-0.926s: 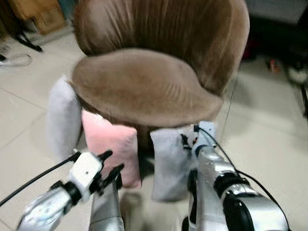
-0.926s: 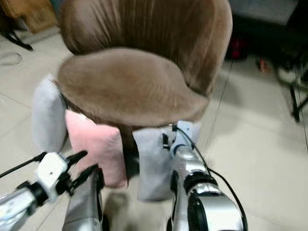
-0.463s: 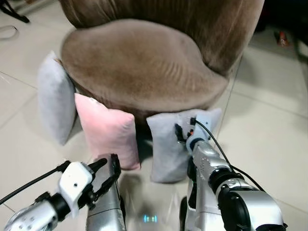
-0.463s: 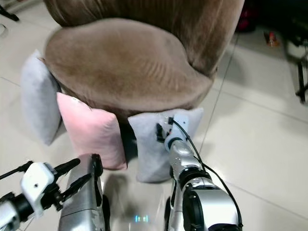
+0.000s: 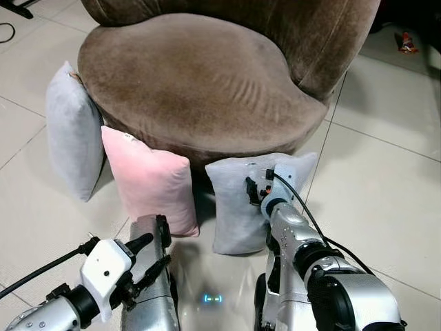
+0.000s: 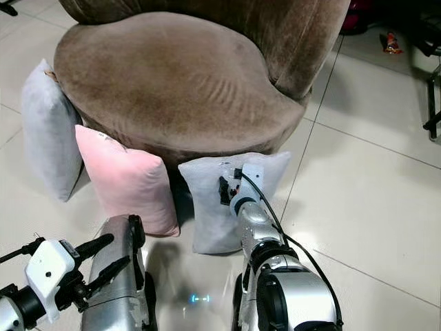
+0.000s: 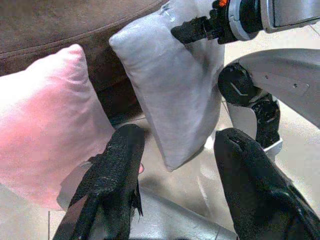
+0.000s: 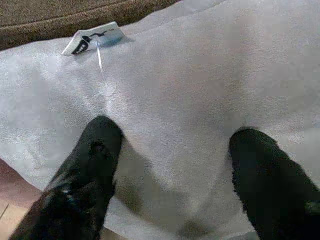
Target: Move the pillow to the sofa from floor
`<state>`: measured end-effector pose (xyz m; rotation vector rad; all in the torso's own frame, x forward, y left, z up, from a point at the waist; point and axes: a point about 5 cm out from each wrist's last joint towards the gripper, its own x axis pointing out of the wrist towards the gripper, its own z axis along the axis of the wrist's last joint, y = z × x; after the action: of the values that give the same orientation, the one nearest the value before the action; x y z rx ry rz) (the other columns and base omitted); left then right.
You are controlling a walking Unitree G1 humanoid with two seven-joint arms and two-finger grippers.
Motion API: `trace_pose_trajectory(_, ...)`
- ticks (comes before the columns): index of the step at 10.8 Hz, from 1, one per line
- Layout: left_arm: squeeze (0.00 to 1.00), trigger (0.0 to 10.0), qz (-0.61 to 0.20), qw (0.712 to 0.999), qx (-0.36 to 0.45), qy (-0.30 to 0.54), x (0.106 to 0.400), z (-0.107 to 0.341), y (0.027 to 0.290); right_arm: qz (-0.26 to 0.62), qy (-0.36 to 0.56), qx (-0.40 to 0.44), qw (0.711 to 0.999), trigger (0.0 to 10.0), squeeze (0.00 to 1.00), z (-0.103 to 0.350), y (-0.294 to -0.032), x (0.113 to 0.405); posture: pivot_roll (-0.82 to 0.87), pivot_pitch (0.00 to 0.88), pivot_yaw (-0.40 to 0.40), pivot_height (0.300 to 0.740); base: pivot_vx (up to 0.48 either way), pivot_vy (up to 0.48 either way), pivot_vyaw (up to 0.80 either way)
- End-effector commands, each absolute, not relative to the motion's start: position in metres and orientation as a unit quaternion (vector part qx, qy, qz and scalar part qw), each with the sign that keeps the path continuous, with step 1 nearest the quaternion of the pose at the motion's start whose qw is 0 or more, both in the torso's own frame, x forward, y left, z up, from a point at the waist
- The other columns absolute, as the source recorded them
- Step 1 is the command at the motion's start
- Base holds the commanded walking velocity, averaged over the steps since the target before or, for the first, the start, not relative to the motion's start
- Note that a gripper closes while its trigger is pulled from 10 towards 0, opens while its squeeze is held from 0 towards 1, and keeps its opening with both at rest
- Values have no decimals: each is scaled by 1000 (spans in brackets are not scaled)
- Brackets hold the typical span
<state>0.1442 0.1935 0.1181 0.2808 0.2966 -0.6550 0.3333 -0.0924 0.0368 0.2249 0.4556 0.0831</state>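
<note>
Since half a second ago the right gripper [image 8: 170,165] has stayed against the face of the grey pillow [image 5: 238,200] while the head camera has tipped further down, so more of the floor [image 5: 386,200] shows. Its two black fingers [image 8: 92,155] are spread wide and press into the grey fabric, one on each side of a shallow dent, just below a small white tag [image 8: 95,37].

That pillow stands on the floor, leaning against the front of the brown sofa [image 5: 200,76] (a round, plush seat). A pink pillow [image 5: 151,183] leans just beside it, on the robot's left, and a second grey pillow [image 5: 69,134] leans further left, against the sofa's side.

Lower and to the left, the left gripper [image 5: 150,255] hangs above the floor, its fingers [image 7: 115,165] apart and holding nothing, pointed towards the gap between the pink and grey pillows.
</note>
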Motion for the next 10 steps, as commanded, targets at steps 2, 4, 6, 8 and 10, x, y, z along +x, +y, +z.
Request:
trace_pose_trajectory(2,0,10000,-325,923,136,152,141,118,190,43,257,110,959,0,0,23,-90,323,223,295,-35,490,0,0,0)
trace_pose_trajectory(4,0,10000,-327,923,136,152,144,120,187,41,259,108,959,0,0,23,-93,323,224,291,-38,490,0,0,0)
trace_pose_trajectory(6,0,10000,-328,923,135,151,142,123,188,39,259,109,959,0,0,23,-94,324,223,288,-38,490,0,0,0)
trace_pose_trajectory(8,0,10000,-330,922,134,151,142,123,188,39,258,110,959,0,0,24,-94,324,223,284,-38,490,0,0,0)
trace_pose_trajectory(10,0,10000,-332,922,131,150,142,124,188,38,257,110,959,0,0,24,-95,325,221,281,-39,490,0,0,0)
